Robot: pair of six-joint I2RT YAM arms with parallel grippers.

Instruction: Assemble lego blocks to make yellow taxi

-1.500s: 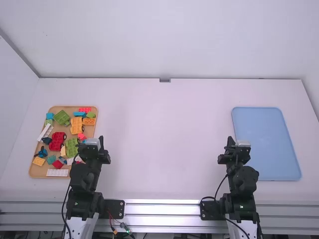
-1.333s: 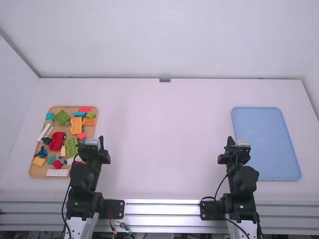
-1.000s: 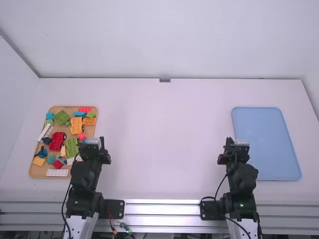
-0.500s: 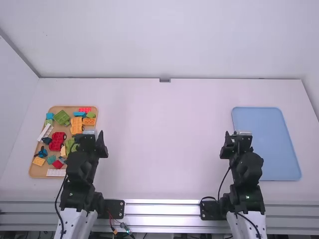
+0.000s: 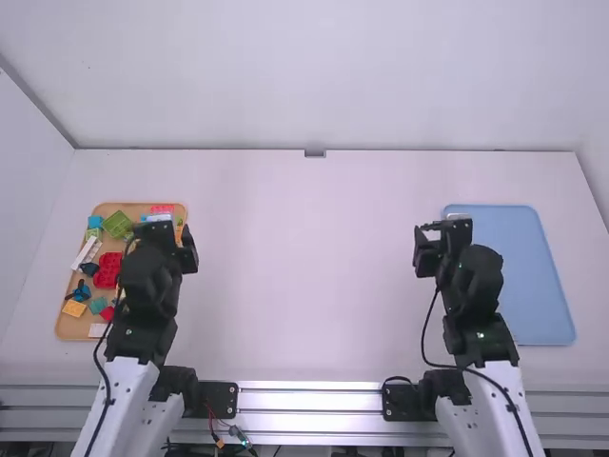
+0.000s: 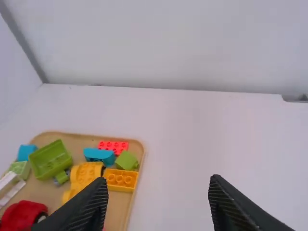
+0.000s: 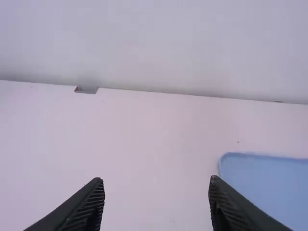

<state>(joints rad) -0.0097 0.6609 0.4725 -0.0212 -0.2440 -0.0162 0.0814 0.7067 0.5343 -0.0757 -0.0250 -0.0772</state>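
My left gripper [image 5: 164,228] is over the right part of the wooden tray [image 5: 64,328], hiding some blocks. Its fingers stand wide apart with nothing between them in the left wrist view, where the left gripper [image 6: 159,199] has an orange-yellow wheeled base [image 6: 86,174], an orange brick [image 6: 120,179] and a red brick [image 6: 113,147] beyond it. A red wheeled base [image 5: 108,270] lies mid-tray. My right gripper [image 5: 436,238] is beside the blue tray's left edge; in the right wrist view the right gripper [image 7: 157,199] is open and holds nothing.
The blue tray [image 5: 523,276] lies on the table's right side. Green [image 5: 118,224], blue [image 6: 99,155], white [image 5: 84,252] and teal [image 5: 98,305] pieces share the wooden tray. Bare white table [image 5: 314,276] spans between the trays, with a wall along its far edge.
Both arms have extended forward, away from their bases. The left gripper now covers blocks at the wooden tray's right side, and the right gripper has moved up along the blue tray's left edge.
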